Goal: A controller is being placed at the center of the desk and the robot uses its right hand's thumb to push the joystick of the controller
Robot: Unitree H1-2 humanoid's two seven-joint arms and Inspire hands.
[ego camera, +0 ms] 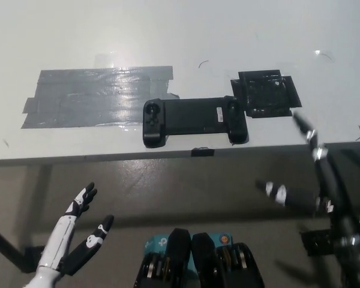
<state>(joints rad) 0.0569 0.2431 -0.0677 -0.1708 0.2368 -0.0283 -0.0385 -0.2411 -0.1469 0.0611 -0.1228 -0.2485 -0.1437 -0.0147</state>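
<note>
controller [195, 120] is seen lying flat near the desk [168, 36] front edge, beside grey tape [96, 96]. right hand [315, 174] is held spread to the right of it, empty; left hand [78, 234] rests open, lower left.

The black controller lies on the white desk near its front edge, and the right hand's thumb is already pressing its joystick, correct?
Not quite. In the head view the controller does lie near the desk's front edge, but the right hand is off it, touching no joystick. The left hand rests open, lower left.
</note>
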